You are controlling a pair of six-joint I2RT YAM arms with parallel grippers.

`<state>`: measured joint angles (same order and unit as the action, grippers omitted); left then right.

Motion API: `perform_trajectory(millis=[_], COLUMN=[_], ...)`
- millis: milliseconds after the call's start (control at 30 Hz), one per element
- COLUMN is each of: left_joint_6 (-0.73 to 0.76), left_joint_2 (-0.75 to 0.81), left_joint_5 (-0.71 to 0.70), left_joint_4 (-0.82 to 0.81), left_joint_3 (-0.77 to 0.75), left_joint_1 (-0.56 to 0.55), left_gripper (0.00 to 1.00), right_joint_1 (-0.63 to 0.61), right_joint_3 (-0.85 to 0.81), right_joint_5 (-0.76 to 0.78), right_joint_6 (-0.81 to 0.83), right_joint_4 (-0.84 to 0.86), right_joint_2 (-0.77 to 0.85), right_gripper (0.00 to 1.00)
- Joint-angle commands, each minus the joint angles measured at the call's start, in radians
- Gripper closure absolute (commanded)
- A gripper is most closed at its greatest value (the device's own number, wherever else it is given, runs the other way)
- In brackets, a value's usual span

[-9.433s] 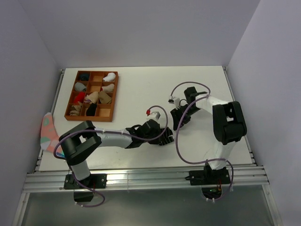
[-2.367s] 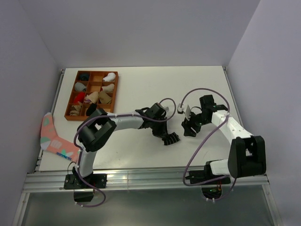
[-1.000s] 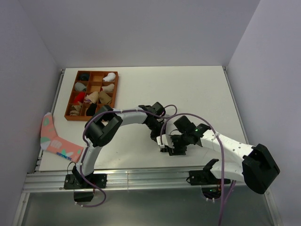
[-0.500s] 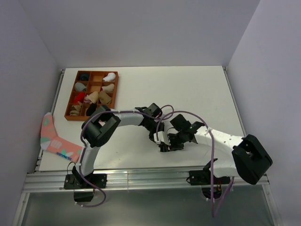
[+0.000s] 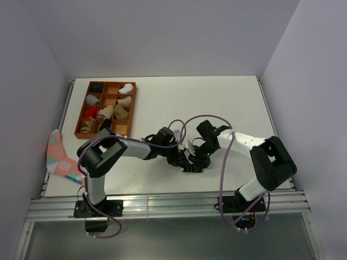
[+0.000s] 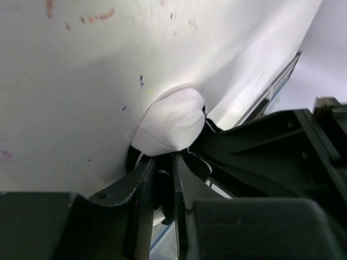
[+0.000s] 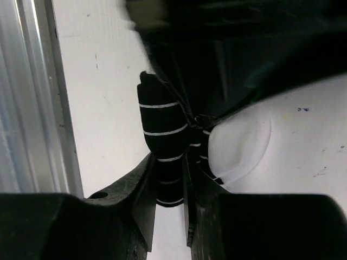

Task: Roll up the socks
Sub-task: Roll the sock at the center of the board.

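The left gripper (image 6: 165, 168) and the right gripper (image 7: 168, 162) meet nose to nose near the front middle of the white table (image 5: 217, 103), so each blocks the other's way forward. The black sock with thin white stripes (image 7: 162, 135) fills the gap between the right gripper's fingers. Near them, toward the arms' bases, runs the aluminium rail (image 5: 162, 203). Beyond both grippers, and to the right gripper's right, the tabletop gives open room. Off to the left gripper's far left stand the brown wooden compartment tray (image 5: 132, 111) and, at the table's edge, the pink sock with teal patches (image 5: 57, 154), both well apart from the grippers.
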<state>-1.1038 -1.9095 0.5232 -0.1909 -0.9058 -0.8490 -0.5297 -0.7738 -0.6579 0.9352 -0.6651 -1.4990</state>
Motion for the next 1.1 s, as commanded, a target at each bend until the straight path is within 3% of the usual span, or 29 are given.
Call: perform_trajectory(millis=[0,300,633,1067], left_joint_6=[-0.044,0.005,0.148,0.348], left_joint_2=[0.039,0.125,0.216,0.25], left_joint_5=[-0.147,-0.285,-0.472,-0.47], left_joint_4=[-0.188,-0.387,-0.415,-0.562], left_joint_3=[0.062,0.186,0.232,0.352], left_joint_1=[-0.008,-0.054,-0.104,-0.145], left_gripper=[0.76,0.72,0.61,0.52], right_joint_1=[0.057,0.145,0.146,0.148], right_joint_3=[-0.07,-0.243,-0.308,-0.367], right_joint_5=[-0.034,-0.092,-0.025,-0.031], right_joint_6=[0.04,0.071,-0.056,-0.067], right_joint_4=[-0.142,-0.332,-0.294,-0.349], right_joint_2=[-0.087,-0.311,-0.42,-0.486], right_gripper=[0.76,0.76,0.77,0.77])
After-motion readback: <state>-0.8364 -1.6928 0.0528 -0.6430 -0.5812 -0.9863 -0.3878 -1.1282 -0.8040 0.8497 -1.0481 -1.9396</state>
